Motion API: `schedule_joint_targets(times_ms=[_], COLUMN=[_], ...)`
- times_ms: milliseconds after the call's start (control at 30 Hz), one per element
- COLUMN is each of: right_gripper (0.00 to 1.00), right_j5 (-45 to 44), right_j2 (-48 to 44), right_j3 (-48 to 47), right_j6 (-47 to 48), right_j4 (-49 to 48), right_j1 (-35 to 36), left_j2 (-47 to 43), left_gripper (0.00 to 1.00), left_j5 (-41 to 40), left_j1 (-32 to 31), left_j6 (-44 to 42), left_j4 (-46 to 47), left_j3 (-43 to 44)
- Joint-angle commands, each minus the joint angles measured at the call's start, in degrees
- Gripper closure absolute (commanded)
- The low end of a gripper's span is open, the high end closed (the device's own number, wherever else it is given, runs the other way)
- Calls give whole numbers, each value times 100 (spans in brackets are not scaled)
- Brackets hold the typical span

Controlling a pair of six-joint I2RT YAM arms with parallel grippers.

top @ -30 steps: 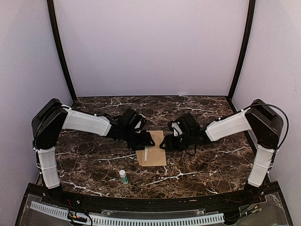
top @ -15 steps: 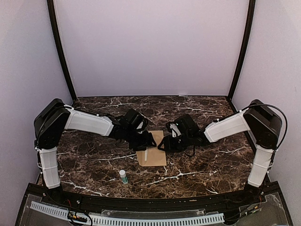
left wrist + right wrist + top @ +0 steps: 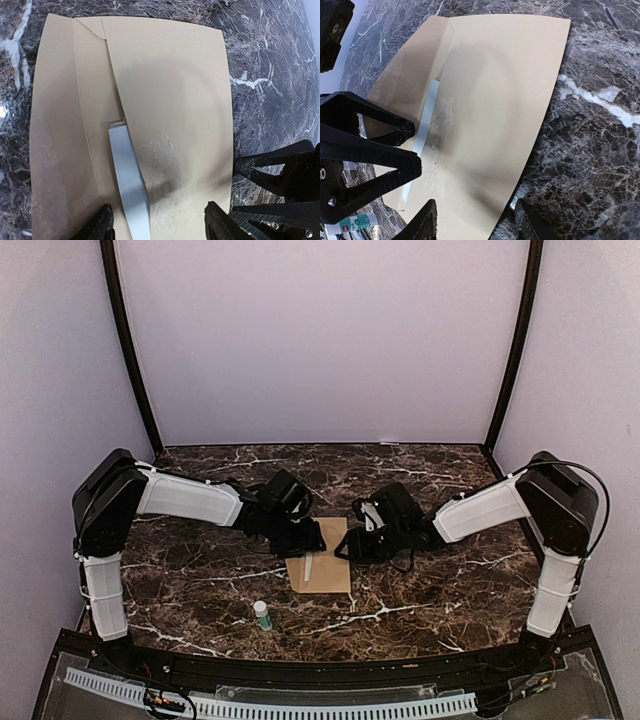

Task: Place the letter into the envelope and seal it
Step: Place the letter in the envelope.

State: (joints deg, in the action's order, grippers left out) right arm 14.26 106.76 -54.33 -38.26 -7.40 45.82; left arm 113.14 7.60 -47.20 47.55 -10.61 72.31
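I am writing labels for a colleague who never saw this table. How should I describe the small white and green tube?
On the dark marble table, a tan envelope lies flat in the middle. Nearer the front edge, slightly left of the envelope, is the small tube. It alone is white and green, and nothing touches it.

One high overview, two close wrist views
The top camera looks forward and down from high behind the near edge, taking in the whole worktop (image 3: 200, 590). Each wrist camera looks steeply down, close over the envelope (image 3: 330, 575), which all three views share. The left view's edge catches the right gripper (image 3: 235, 187), the right view's the left gripper (image 3: 416, 147).
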Motion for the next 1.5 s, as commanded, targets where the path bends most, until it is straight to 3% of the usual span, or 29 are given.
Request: schedule_joint_targets(times_ms=[0, 1100, 1467], right_gripper=[50, 51, 45], right_j5=[25, -42, -576], right_j2=[161, 156, -501], right_j3=[-103, -133, -31], right_j6=[-19, -22, -4], right_j4=[-26, 22, 362], right_j1=[50, 85, -56], left_j2=[39, 334, -843], left_gripper=[39, 39, 34], left_j5=[70, 351, 35], left_j1=[-56, -184, -144], left_j6=[-25, 29, -741], left_j4=[-118, 73, 6], left_j3=[110, 377, 664])
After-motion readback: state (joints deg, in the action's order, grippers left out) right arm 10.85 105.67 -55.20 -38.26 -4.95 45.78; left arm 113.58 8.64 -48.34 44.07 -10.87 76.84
